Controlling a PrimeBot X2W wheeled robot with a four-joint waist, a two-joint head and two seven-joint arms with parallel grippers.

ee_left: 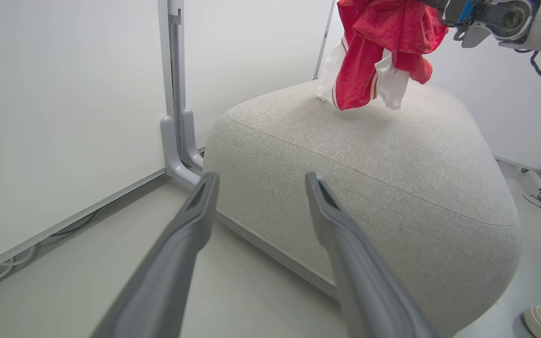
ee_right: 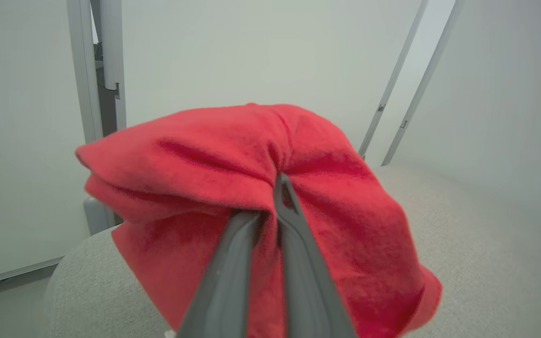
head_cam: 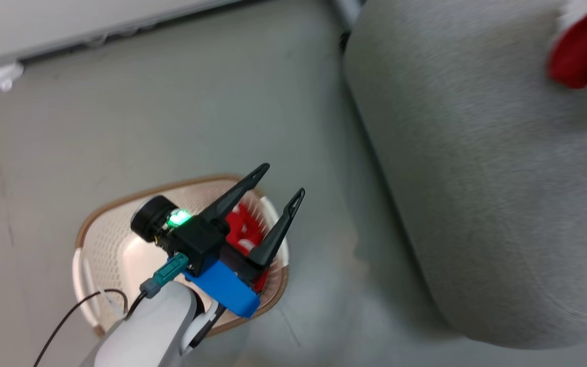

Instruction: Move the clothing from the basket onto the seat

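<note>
We had right fingers clenched on the red, white-striped fabric garment over the light grey upholstered seat. Left fingers were spread above the cream perforated plastic basket, with a second red garment inside.

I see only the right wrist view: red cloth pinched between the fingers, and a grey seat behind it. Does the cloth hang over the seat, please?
Observer: Yes. In the left wrist view the held garment hangs from the right gripper over the far end of the seat.
Operator: Is something left in the basket?
Observer: Yes. In the head view another red garment lies in the basket, at its side toward the seat.
Operator: And the left gripper?
Observer: The left gripper is open above the basket and holds nothing.
</note>
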